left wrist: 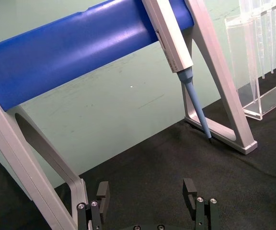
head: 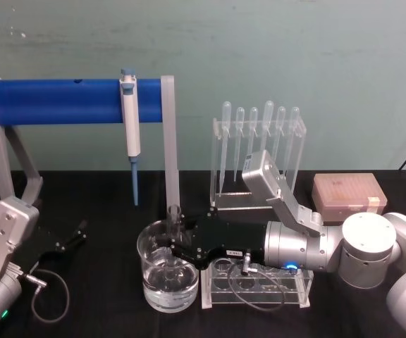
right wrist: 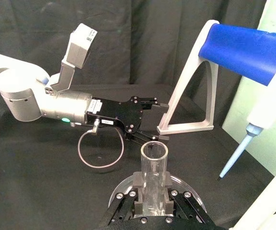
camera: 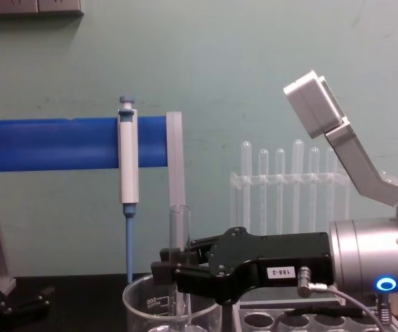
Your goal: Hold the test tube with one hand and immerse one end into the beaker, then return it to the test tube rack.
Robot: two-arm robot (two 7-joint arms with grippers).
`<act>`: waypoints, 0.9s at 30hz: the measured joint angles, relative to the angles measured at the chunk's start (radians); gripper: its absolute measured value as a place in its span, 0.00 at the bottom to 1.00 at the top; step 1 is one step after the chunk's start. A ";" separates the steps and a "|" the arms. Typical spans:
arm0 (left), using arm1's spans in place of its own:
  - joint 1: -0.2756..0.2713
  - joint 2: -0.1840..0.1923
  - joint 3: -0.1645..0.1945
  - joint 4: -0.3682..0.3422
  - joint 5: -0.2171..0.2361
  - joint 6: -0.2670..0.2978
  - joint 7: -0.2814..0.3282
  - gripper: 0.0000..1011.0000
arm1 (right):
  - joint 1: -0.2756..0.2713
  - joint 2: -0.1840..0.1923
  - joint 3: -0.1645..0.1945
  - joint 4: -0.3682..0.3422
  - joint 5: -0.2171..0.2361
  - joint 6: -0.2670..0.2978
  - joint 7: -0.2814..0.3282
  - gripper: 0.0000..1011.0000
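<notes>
My right gripper (head: 173, 243) reaches in from the right and is shut on the test tube (head: 174, 215), a clear glass tube held upright. The tube's lower end sits inside the beaker (head: 150, 271), a wide clear glass with water in the bottom. The chest view has the test tube (camera: 179, 232) rising above the right gripper (camera: 168, 271) and the beaker's rim (camera: 138, 294). From the right wrist, the test tube (right wrist: 153, 165) stands between the fingers over the beaker (right wrist: 120, 190). My left gripper (head: 72, 237) rests open at the left, apart from both; its fingers (left wrist: 102, 191) hold nothing.
A clear tube rack (head: 256, 285) lies under my right wrist. Behind it stand a rack of plastic pipettes (head: 259, 155) and a tip box (head: 347, 193). A white-and-blue pipettor (head: 130, 127) hangs on the blue bar stand (head: 55, 101) at back left.
</notes>
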 joint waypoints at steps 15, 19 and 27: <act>0.000 0.000 0.000 0.000 0.000 0.000 0.000 0.99 | 0.001 0.000 0.000 -0.001 0.000 -0.001 -0.001 0.22; 0.000 0.000 0.000 0.000 0.000 0.000 0.000 0.99 | 0.001 0.000 0.000 -0.001 0.001 -0.001 -0.001 0.22; 0.000 0.000 0.000 0.000 0.000 0.000 0.000 0.99 | 0.001 0.000 0.000 -0.001 0.001 -0.001 -0.001 0.22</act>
